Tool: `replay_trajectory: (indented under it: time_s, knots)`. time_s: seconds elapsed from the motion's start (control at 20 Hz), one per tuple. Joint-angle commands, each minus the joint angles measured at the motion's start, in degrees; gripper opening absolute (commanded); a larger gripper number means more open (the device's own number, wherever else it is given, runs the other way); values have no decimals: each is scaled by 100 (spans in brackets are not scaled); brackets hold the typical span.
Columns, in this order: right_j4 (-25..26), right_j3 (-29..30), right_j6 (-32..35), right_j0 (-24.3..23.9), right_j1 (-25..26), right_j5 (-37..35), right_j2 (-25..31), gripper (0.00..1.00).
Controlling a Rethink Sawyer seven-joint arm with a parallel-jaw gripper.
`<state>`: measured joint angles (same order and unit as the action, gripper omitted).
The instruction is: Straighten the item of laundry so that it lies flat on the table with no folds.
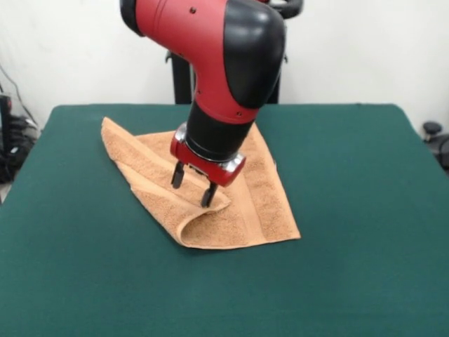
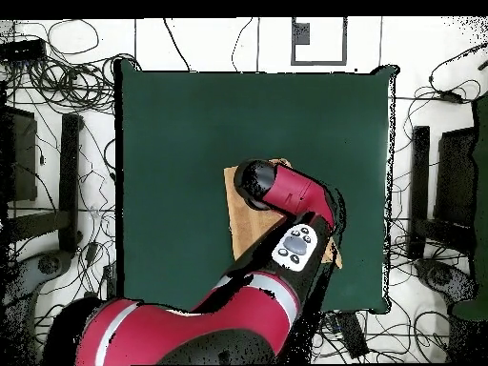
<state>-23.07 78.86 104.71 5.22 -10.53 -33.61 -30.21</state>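
Lying folded on the green table (image 1: 365,210), orange towel (image 1: 259,203); fingers (image 1: 178,175) spread, tips at a raised fold near its middle.

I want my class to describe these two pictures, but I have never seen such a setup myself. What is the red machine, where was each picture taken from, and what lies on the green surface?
The red and black machine is a robot arm. At its tip is its end effector, two dark fingers standing apart, so open and holding nothing. One picture looks across the table towards the robot; the other looks straight down from above, where the arm hides most of the cloth. On the green table lies an orange-tan towel, folded over itself rather than flat. The end effector hangs just above the folded flap.
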Motion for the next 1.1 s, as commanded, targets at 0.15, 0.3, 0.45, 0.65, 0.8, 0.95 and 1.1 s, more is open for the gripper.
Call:
replay_trajectory:
  time_s: [0.15, 0.3, 0.45, 0.65, 0.8, 0.95, 1.1]
  knots:
    - [-448, -161, 2085, 337, -3, -432, 205, 100]
    - [-463, -219, 2077, 342, 48, -477, 142, 100]
    - [-483, -211, 2025, 299, 108, -382, 127, 100]
    - [-502, -177, 1924, 249, 139, -277, 126, 100]
    - [-523, -122, 1915, 249, 171, -207, 116, 100]
    - [-545, -87, 1936, 250, 219, -153, 112, 100]
    - [-556, -94, 1970, 271, 249, -178, 78, 100]
